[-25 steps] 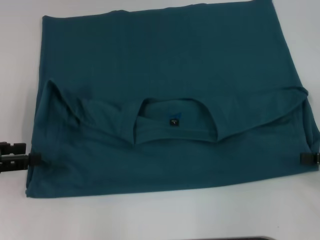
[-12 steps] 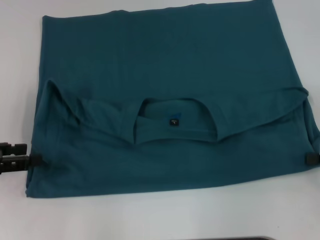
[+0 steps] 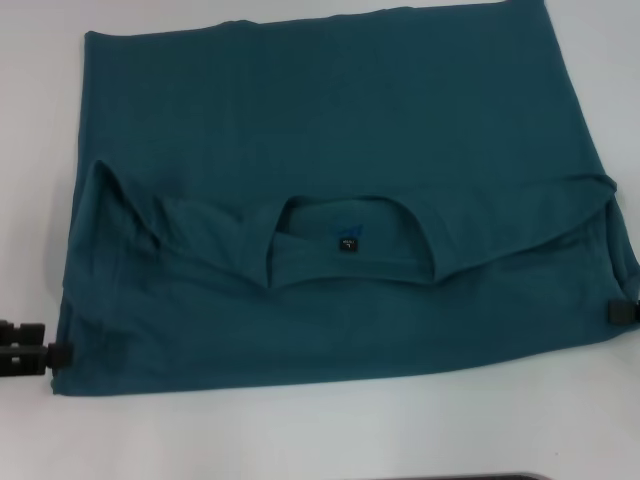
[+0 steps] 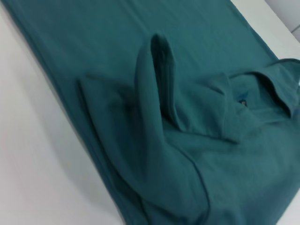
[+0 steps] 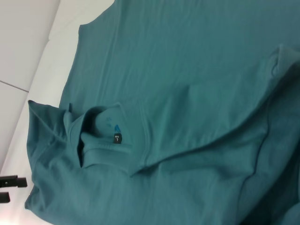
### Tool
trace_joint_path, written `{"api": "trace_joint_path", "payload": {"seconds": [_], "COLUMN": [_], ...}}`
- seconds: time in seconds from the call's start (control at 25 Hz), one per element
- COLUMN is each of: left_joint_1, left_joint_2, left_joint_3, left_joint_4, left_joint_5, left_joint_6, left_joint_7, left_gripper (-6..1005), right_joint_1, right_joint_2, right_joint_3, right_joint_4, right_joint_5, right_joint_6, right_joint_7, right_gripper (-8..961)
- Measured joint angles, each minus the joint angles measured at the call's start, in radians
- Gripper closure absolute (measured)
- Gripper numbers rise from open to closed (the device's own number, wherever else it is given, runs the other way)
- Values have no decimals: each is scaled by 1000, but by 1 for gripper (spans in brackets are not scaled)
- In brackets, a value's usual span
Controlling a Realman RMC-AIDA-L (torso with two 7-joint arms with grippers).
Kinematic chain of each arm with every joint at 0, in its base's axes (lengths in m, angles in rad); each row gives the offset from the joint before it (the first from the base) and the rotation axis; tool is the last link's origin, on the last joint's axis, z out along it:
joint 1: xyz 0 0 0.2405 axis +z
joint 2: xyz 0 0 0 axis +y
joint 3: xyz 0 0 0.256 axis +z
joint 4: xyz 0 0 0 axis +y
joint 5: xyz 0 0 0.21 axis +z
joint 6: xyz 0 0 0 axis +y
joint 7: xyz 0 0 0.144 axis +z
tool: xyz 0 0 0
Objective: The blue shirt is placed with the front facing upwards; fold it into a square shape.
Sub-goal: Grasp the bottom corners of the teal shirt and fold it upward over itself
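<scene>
The blue shirt point(image 3: 330, 200) lies flat on the white table, with its upper part folded over. The round collar point(image 3: 350, 270) and its small black label point(image 3: 347, 242) face up. Raised creases in the folded cloth fill the left wrist view point(image 4: 187, 117). My left gripper point(image 3: 40, 352) sits at the shirt's near left corner. From the right wrist view, the left gripper point(image 5: 14, 188) has its fingers apart, holding nothing. Only a black tip of my right gripper point(image 3: 622, 311) shows at the shirt's right edge.
White table point(image 3: 300, 430) surrounds the shirt, with a bare strip along the near edge and on the left. A dark strip point(image 3: 470, 477) shows at the very bottom of the head view.
My left gripper has slid along the shirt's left edge toward the near corner and drawn back a little. The right gripper has closed in place. The shirt has not moved.
</scene>
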Motion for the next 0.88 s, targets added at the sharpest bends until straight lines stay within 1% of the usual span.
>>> {"api": "trace_joint_path", "payload": {"seconds": [0.08, 0.2, 0.4, 0.6, 0.76, 0.88], "left_joint_1": [-4, -12, -32, -39, -42, -57], "left_joint_2": [9, 13, 7, 5, 5, 5], "left_joint_3": [4, 6, 7, 8, 35, 45], "left_joint_4": [22, 45, 64, 67, 68, 68], "left_joint_5": [5, 20, 63, 71, 73, 73], "left_joint_6": [4, 0, -11, -12, -12, -7], "left_joint_7": [-1, -2, -2, -7, -21, -23], "left_gripper": [265, 264, 266, 264, 265, 265], "right_joint_1": [-1, -2, -2, -3, -4, -4], "right_joint_2": [0, 0, 0, -2, -4, -4], "right_joint_3": [1, 2, 4, 5, 8, 12], "right_joint_4": [0, 0, 0, 0, 0, 0], "right_joint_5": [2, 3, 4, 4, 4, 4], "right_joint_6": [1, 1, 1, 1, 1, 2], "right_joint_7": [0, 0, 0, 0, 0, 1], "right_gripper": [922, 922, 923, 923, 922, 922]}}
